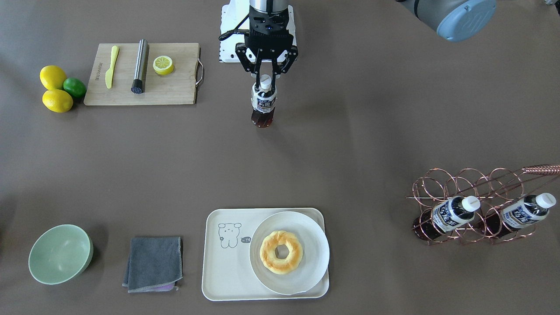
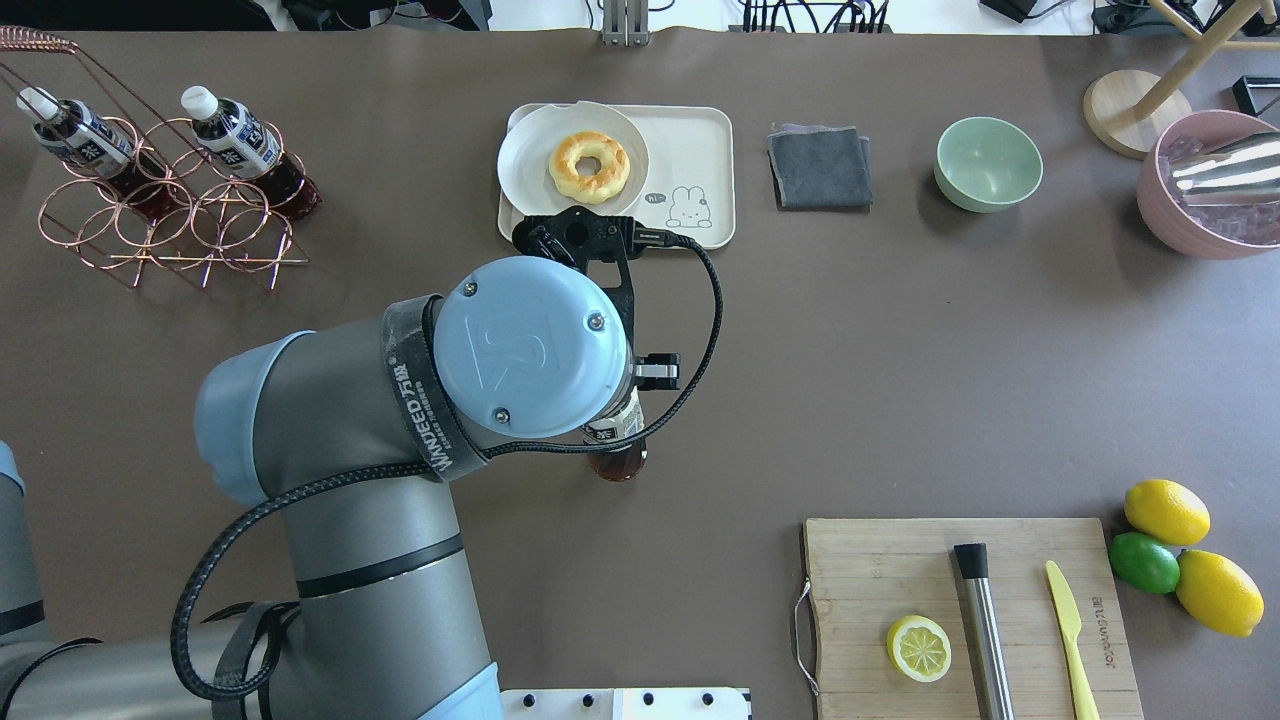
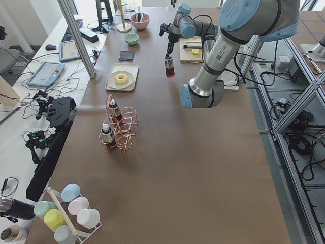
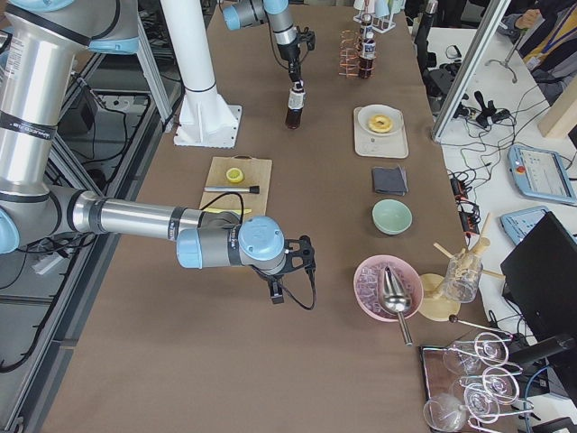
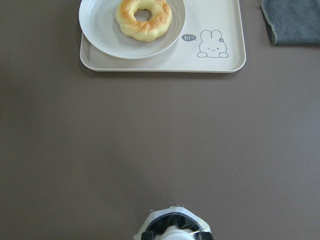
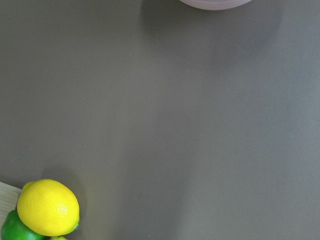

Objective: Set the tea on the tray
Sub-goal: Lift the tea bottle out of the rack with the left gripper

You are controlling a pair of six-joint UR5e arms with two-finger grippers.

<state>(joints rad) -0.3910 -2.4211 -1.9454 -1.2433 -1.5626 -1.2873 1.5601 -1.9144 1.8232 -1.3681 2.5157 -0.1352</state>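
Observation:
My left gripper (image 1: 265, 78) is shut on the white cap and neck of a tea bottle (image 1: 263, 105), which hangs upright over the table's middle, near the robot's base. The bottle also shows under the arm in the overhead view (image 2: 617, 458), and its cap shows at the bottom of the left wrist view (image 5: 172, 233). Its base is clear of the table. The cream tray (image 1: 225, 273) lies across the table from it, with a white plate (image 1: 313, 245) and a doughnut (image 1: 281, 252) on one half. My right gripper (image 4: 276, 294) hovers near the lemons; I cannot tell whether it is open or shut.
Two more tea bottles (image 1: 453, 214) (image 1: 525, 212) lie in a copper wire rack (image 1: 481, 179). A wooden cutting board (image 1: 175, 87) carries a lemon half, a knife and a steel tube. Lemons and a lime (image 1: 74, 86), a green bowl (image 1: 60, 253), a grey cloth (image 1: 154, 262) and a pink bowl (image 2: 1205, 195) stand around.

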